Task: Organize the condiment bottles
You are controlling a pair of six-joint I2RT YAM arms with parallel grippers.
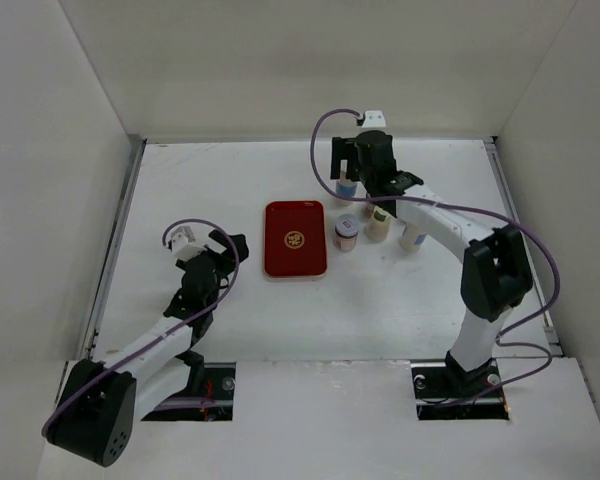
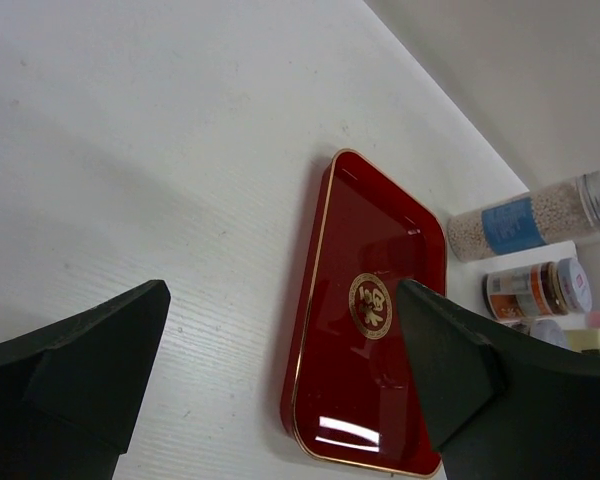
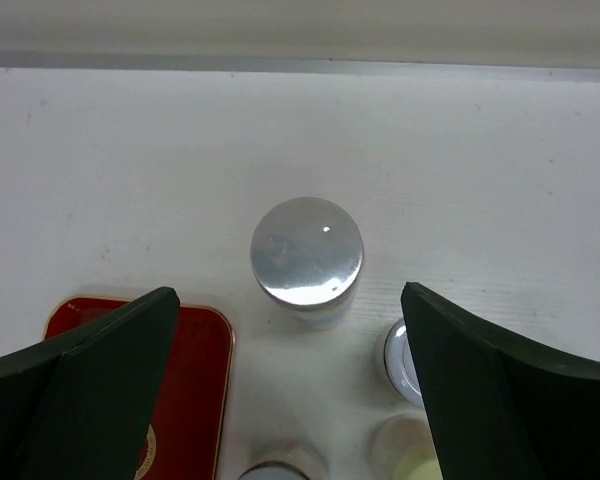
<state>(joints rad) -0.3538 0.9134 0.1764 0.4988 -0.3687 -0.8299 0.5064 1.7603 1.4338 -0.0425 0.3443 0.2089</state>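
well, from above, the right claw [image 1: 360, 160] hangs open at the far end of the condiment bottles [image 1: 379, 226]. it is right over the tall blue-label bottle [image 1: 347, 187], which stands upright at 1 o'clock off the red tray [image 1: 295, 238]. the left claw [image 1: 230, 245] sits well apart at the tray's 9 o'clock, so the right arm is far nearer. the left wrist view shows its jaws wide and holding nothing, with the bottles past the tray at 2 o'clock. the right wrist view puts the silver cap [image 3: 307, 250] between the spread jaws, a touch toward 12 o'clock. a straight drop looks enough to me.
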